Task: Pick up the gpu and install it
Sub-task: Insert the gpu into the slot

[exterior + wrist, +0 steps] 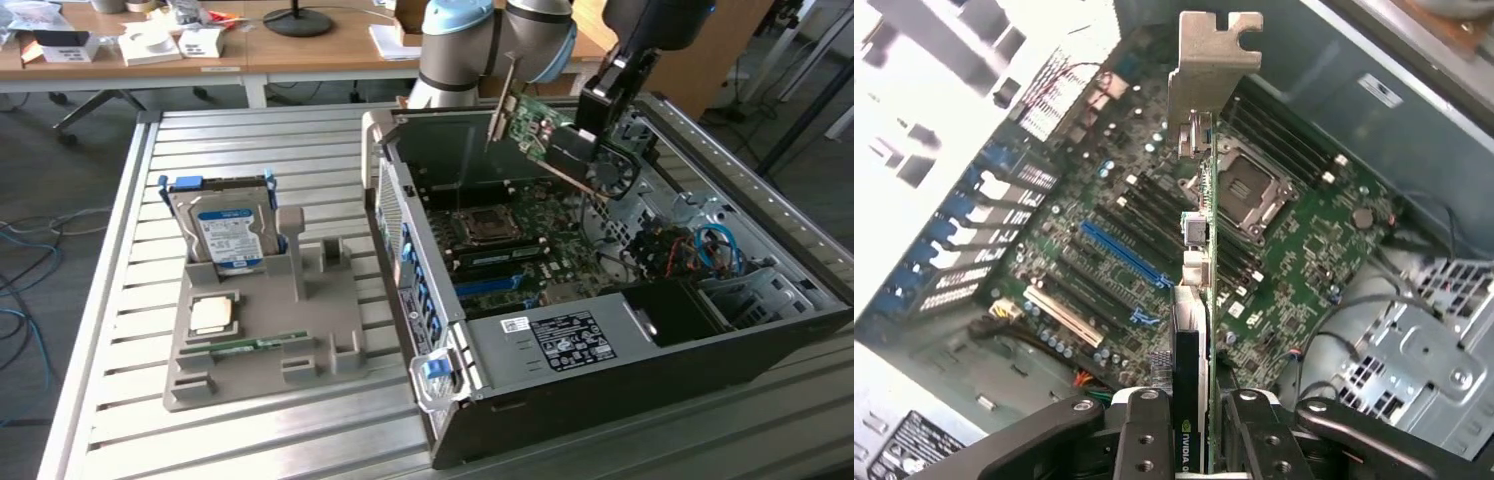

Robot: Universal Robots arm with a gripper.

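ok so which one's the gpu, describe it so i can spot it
Find the open computer case on the slatted table. Above its motherboard, the end effector grips the gpu, a thin green card. Unlike everything else, it hangs in the air, with a silver bracket at one end.

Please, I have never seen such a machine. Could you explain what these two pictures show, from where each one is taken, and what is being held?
This is one robot arm ending in a gripper, a clamp with two fingers. The exterior view comes from a camera standing off the arm. The wrist view comes from a camera on the arm's wrist, looking along the gripper. The gripper is shut on the gpu, a thin green card, and holds it over the motherboard inside an open computer case. The case lies on a slatted metal table. Toward the exterior view's left, a grey holder carries a hard drive with a blue label and a small memory stick.
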